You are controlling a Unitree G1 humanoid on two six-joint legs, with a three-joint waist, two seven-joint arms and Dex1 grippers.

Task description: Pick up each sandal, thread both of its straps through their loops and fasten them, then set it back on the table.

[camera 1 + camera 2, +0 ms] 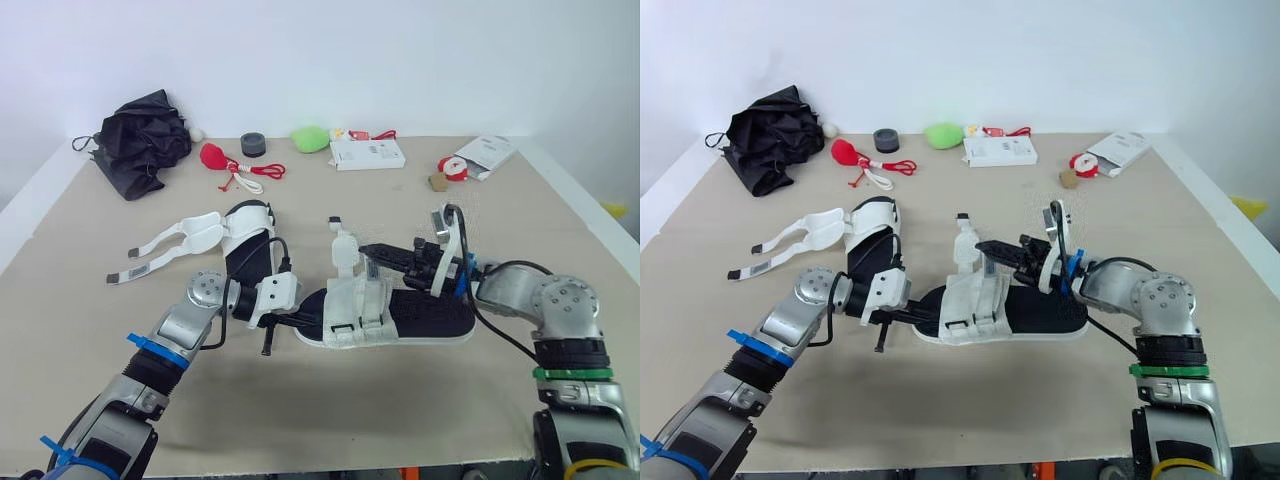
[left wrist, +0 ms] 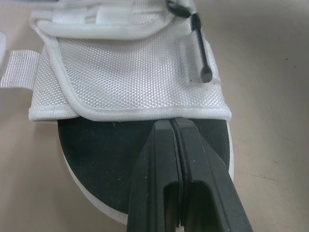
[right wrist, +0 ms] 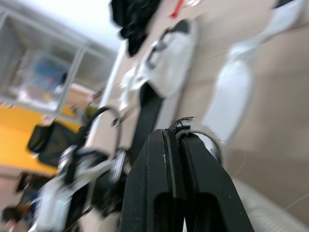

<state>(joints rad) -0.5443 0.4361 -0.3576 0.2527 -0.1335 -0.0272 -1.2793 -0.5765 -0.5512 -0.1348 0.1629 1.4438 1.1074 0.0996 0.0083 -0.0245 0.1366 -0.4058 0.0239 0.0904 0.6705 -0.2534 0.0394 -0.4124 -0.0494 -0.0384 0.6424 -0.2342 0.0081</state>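
A white-strapped sandal with a black footbed [image 1: 420, 315] lies on its sole at the middle of the table. My left gripper [image 1: 310, 308] is at its toe, shut, its fingertips [image 2: 171, 126] resting on the footbed against the edge of the white mesh front strap [image 2: 130, 72]. From the heel side my right gripper [image 1: 370, 252] reaches over the sandal and is shut on a fuzzy strap end [image 3: 200, 135], held up above the front strap. The second sandal [image 1: 245, 232] lies to the left, its two straps [image 1: 165, 250] spread open on the table.
Along the far edge lie a black folded umbrella [image 1: 145, 140], a red pouch with cord [image 1: 215, 157], a black tape roll [image 1: 253, 144], a green soft object [image 1: 311, 138], a white box [image 1: 367, 153] and a white packet [image 1: 485, 152]. The table's front edge is close to me.
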